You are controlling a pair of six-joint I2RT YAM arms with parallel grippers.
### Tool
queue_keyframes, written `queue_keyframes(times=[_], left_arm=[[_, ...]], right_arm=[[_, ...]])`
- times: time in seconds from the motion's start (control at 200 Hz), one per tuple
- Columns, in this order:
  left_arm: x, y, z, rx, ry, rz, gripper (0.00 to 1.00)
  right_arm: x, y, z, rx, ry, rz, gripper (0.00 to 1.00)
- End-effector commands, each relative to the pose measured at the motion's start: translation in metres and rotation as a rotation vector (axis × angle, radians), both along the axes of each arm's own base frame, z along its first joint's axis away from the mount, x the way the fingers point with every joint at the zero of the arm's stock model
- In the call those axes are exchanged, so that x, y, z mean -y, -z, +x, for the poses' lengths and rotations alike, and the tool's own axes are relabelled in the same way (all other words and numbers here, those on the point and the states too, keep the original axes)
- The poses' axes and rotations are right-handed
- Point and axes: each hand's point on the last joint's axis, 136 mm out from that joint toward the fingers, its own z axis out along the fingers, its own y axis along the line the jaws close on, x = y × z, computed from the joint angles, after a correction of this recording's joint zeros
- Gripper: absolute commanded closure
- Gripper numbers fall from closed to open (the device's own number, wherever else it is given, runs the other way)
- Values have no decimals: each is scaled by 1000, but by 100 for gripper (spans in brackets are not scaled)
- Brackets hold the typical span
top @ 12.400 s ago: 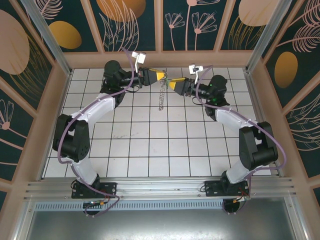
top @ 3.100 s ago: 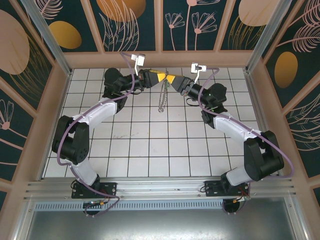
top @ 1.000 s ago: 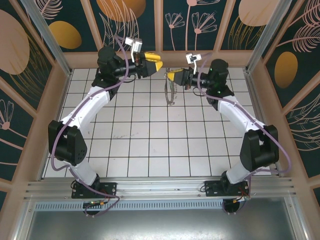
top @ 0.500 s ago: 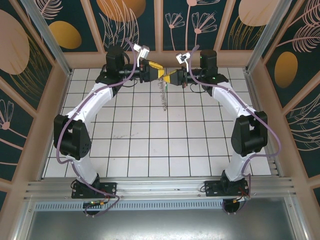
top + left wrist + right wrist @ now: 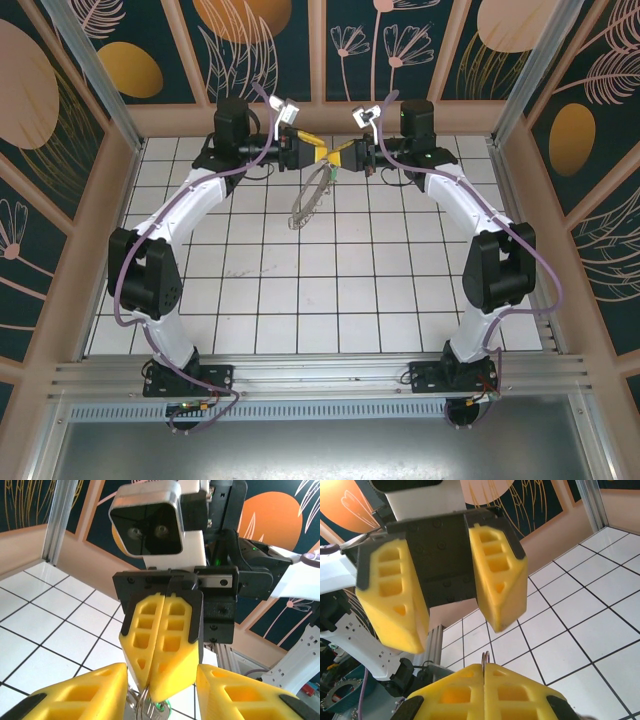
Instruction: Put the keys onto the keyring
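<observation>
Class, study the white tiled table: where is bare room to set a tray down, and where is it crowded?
Free: the broad white tiles between the left arm and right arm, nearer than the dangling thin grey metal hoop. Crowded: the far middle, where the yellow-fingered left gripper and right gripper meet.

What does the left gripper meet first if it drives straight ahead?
The right gripper, shut on the keyring, sits directly ahead, its tips between the open fingers of the left gripper. Contact looks near, though depth is unclear.

White tiled table [image 5: 300,300] sits walled by dark floral panels [image 5: 420,50] and aluminium posts [image 5: 92,75].
</observation>
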Motion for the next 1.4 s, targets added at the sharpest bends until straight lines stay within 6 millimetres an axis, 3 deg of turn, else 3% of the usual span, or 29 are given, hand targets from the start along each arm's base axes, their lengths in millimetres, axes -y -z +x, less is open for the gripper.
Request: queue_keyframes(times=[0.0, 0.465, 0.766, 1.131, 1.291, 1.396], left_arm=[[-1, 13, 0, -8, 26, 7, 60], [1, 27, 1, -42, 43, 2, 63], [1, 22, 0, -45, 50, -24, 82], [4, 13, -4, -41, 68, -63, 86], [10, 11, -7, -40, 80, -71, 100], [12, 9, -9, -37, 80, -81, 100]], right_arm=[[5, -33, -12, 107, -29, 40, 100], [6, -36, -14, 116, -29, 47, 100], [5, -36, -12, 112, -33, 53, 100], [2, -33, -13, 102, -48, 53, 100], [0, -32, -14, 96, -54, 52, 100], [0, -31, -14, 92, -54, 50, 100]])
